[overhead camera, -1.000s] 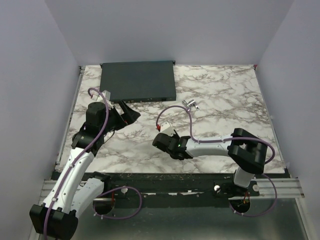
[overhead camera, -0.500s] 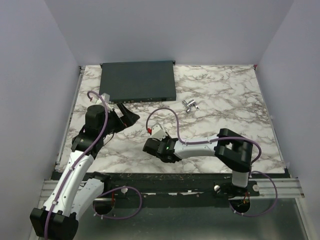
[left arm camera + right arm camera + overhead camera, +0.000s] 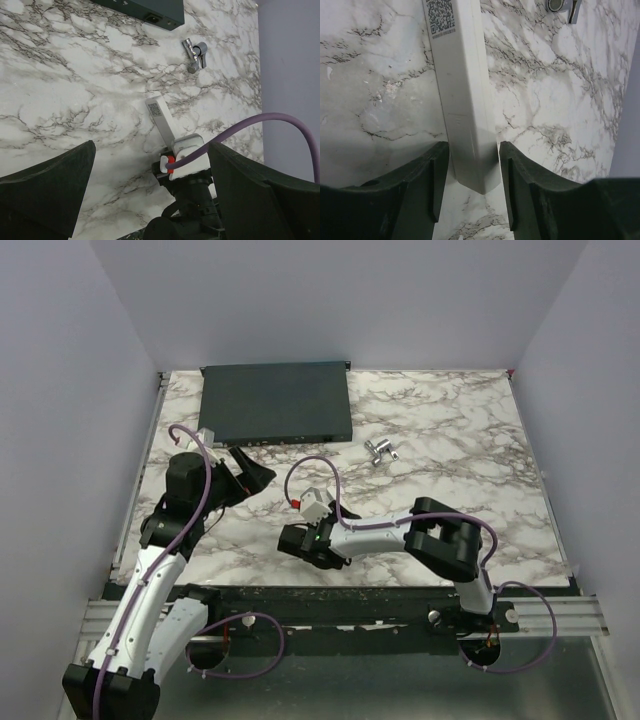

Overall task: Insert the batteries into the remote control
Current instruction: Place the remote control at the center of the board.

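Though spread barely wider than the remote (image 3: 462, 100), straddles it with the right claw (image 3: 473, 150) — one dark finger (image 3: 420, 200) close along each long side, too close to say whether pressing or merely beside it, so cannot tell if gripped. Lying flat on the marble table (image 3: 380, 75), plain white face up, near end between those fingers and the rest running straight ahead of the claw, with a square code label (image 3: 441, 17) at the far end. Farther ahead and to the right of that claw, apart from the remote, the small shiny batteries. Holds the left claw (image 3: 250, 467) spread wide, nothing between its fingers (image 3: 47, 190), well apart from the remote. Ahead of this claw, in the gap framed by its fingers: the remote running away and slightly left, its near end hidden under the right claw's white camera block (image 3: 187, 155) and purple cable (image 3: 260, 121). Beyond it the same batteries — and farther ahead, to the left, the front edge of a flat dark-grey box (image 3: 162, 10).
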